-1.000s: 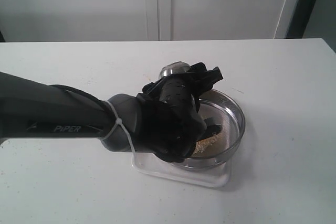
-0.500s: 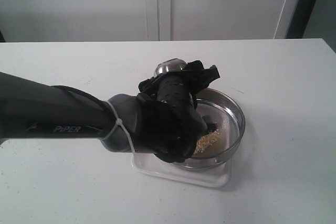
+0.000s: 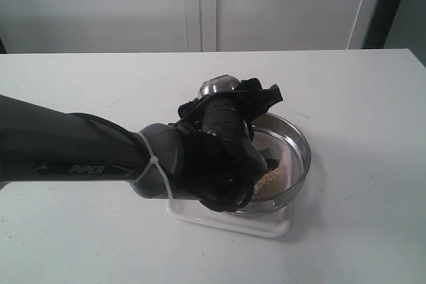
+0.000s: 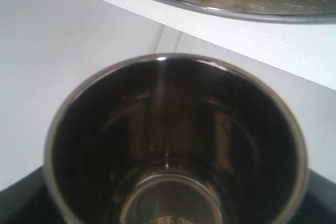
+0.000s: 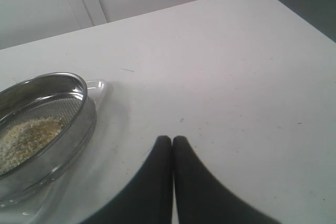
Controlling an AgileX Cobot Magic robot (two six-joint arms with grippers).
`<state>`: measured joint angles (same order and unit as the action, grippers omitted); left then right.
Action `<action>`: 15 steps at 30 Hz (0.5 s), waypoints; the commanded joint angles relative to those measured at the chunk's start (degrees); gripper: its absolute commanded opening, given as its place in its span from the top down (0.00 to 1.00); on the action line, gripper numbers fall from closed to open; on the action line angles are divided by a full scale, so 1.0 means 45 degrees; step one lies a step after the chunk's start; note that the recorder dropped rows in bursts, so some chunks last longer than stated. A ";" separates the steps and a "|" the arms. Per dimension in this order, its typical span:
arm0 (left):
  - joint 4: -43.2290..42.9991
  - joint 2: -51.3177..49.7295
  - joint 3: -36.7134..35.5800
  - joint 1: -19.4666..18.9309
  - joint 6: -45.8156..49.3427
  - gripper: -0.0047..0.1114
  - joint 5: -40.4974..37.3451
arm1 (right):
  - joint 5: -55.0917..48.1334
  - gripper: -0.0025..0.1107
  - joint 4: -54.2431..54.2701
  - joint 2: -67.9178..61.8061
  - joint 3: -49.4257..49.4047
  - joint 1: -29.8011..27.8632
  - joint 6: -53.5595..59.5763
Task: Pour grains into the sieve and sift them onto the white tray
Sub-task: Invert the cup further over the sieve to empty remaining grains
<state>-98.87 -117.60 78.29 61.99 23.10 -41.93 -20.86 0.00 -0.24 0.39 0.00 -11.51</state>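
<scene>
A: Status at left gripper (image 3: pixel 233 108)?
B: Clamped around steel cup (image 3: pixel 221 87), tipped mouth-down over far side of sieve (image 3: pixel 303 147).
A: At right gripper (image 5: pixel 172 141)?
B: Pressed together, gripping nothing, over white table (image 5: pixel 236 77), near sieve.
A: Location of grains (image 5: pixel 26 135)?
B: Heaped on mesh inside sieve, itself seated on white tray (image 3: pixel 276 227).

One sieve (image 3: pixel 304 153), one tray (image 3: pixel 275 226), one cup (image 3: pixel 220 87) — steel

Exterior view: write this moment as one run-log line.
left fingers: shut on steel cup, tipped toward sieve | grains: heaped in sieve | sieve: on white tray | right fingers: shut
</scene>
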 commanded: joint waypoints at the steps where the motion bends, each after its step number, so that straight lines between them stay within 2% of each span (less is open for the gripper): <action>1: -0.0239 0.0211 0.0034 0.0088 -0.0092 0.96 -0.0383 | 0.0182 0.98 0.0000 0.0054 -0.0086 0.0016 -0.0026; 6: -0.0239 0.0211 0.0034 0.0088 -0.0267 0.96 -0.0278 | 0.0182 0.98 0.0000 0.0054 -0.0086 0.0016 -0.0026; 12: -0.0239 0.0211 0.0034 0.0088 -0.1835 0.96 -0.0623 | 0.0182 0.98 0.0000 0.0054 -0.0086 0.0016 -0.0026; 15: -0.0239 0.0211 0.0034 0.0088 -0.4211 0.96 -0.0517 | 0.0182 0.98 0.0000 0.0054 -0.0086 0.0016 -0.0026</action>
<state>-98.87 -117.60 78.29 61.99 10.07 -43.22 -20.86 0.00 -0.24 0.39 0.00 -11.51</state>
